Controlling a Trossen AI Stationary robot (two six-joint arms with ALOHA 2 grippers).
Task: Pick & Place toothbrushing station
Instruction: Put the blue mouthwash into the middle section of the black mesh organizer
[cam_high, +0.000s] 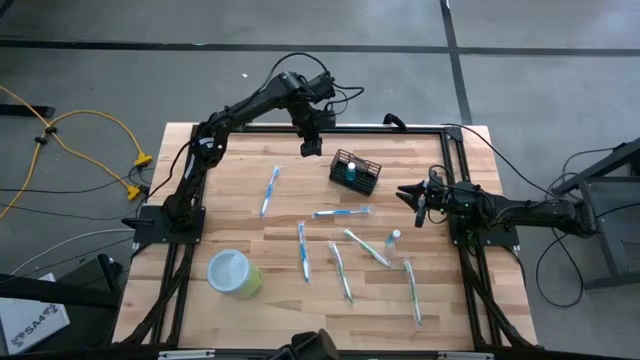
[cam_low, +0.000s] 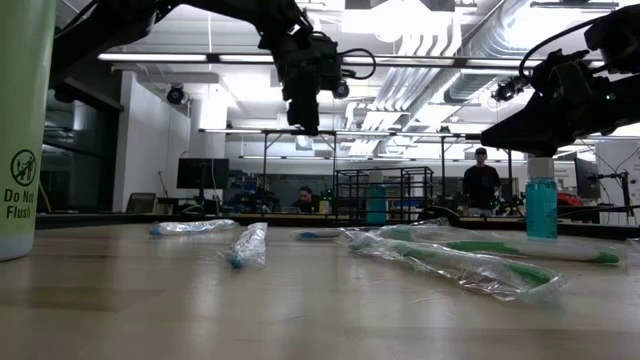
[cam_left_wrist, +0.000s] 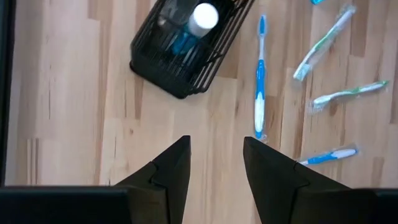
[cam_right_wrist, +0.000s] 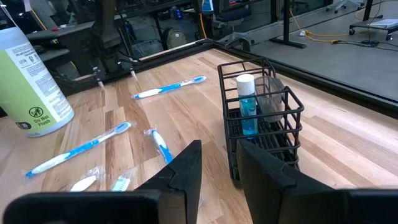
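High view: the toothbrushing station, a small black wire-mesh basket, stands in the upper centre of the frame on the wooden table, and one small blue bottle with a white cap stands upright inside it. The left gripper hangs just left of the basket, a little above it in the frame, apart from it; in the left wrist view its two dark fingers are spread with bare wood between them and nothing held, the basket lying ahead of them. The right gripper waits at the right of centre, near the basket's right side but not touching; the right wrist view shows its fingers parted and empty, the basket just beyond. Several wrapped toothbrushes lie scattered across the middle and lower part of the frame, and a second small bottle stands among them toward the lower right. A light-green wipes canister sits at the lower left. Judging by this layout, the task looks early: one bottle is in the station, while the brushes and the other bottle remain on the table, and neither gripper has anything in hand.
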